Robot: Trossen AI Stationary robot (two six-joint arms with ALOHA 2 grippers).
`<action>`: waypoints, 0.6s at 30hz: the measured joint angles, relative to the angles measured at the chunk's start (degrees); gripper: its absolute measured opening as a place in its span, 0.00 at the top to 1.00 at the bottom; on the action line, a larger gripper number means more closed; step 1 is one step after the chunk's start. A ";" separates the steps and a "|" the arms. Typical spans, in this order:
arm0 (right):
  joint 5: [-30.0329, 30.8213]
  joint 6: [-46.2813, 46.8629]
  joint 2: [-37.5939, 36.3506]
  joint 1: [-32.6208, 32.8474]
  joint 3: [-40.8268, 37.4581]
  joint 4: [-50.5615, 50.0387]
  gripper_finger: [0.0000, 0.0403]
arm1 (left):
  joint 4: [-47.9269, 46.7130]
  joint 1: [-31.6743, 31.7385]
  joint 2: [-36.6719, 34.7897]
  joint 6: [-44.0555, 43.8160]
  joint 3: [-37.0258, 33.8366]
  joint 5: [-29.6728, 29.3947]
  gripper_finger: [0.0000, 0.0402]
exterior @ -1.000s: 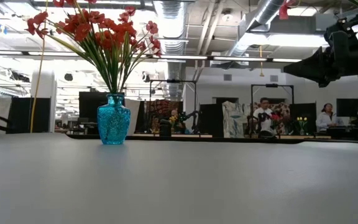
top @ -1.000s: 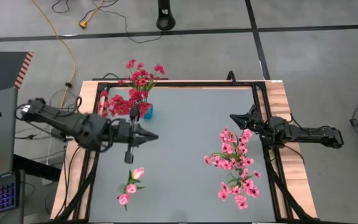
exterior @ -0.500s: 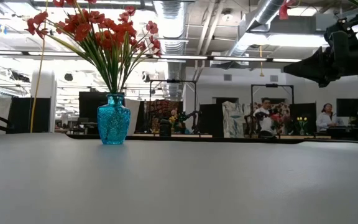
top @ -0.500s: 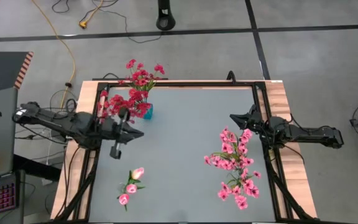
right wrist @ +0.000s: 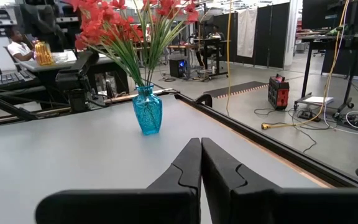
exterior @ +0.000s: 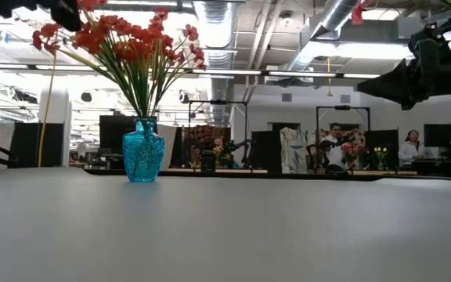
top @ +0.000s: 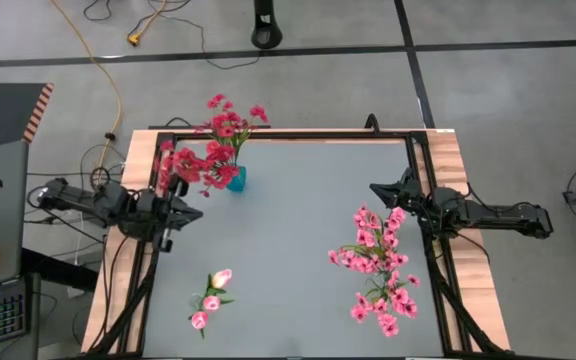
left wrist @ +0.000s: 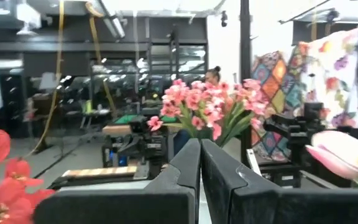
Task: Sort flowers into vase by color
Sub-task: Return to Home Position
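Note:
A blue glass vase (top: 236, 180) (exterior: 143, 149) (right wrist: 148, 110) stands near the table's far left and holds the deep red flowers (top: 213, 150) (exterior: 128, 43). The pink flowers (top: 378, 265) (left wrist: 204, 109) spread out near the table's right edge. A short sprig of pale tulip-like buds (top: 210, 295) (left wrist: 344, 152) lies on the table near the near left. My left gripper (top: 194, 212) (left wrist: 200, 144) is shut and touches nothing, at the table's left edge below the red blooms. My right gripper (top: 374, 189) (right wrist: 201, 142) is shut and waits at the right edge, beside the pink flowers.
A dark metal frame (top: 298, 135) runs round the grey table top (top: 288, 230), with wooden boards (top: 458, 160) at the left and right. The middle of the table lies bare between the vase and the pink flowers. People and desks show in the room beyond.
My left arm has drawn back from over the table toward its left edge, its gripper staying shut. The right arm, the vase and the flowers on the table have kept still.

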 joint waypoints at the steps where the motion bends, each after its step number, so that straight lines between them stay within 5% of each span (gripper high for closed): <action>1: 0.01 0.01 0.01 0.00 -0.02 0.00 0.91 | 0.27 0.00 -0.93 0.40 -0.70 0.87 1.00; 7: 0.01 0.00 0.00 0.01 0.00 0.00 0.91 | -1.90 -0.01 -4.79 3.42 -3.90 6.82 1.00; 18: 0.01 0.00 0.00 0.01 0.00 0.00 0.91 | 0.33 0.01 -8.25 5.52 -11.65 6.19 1.00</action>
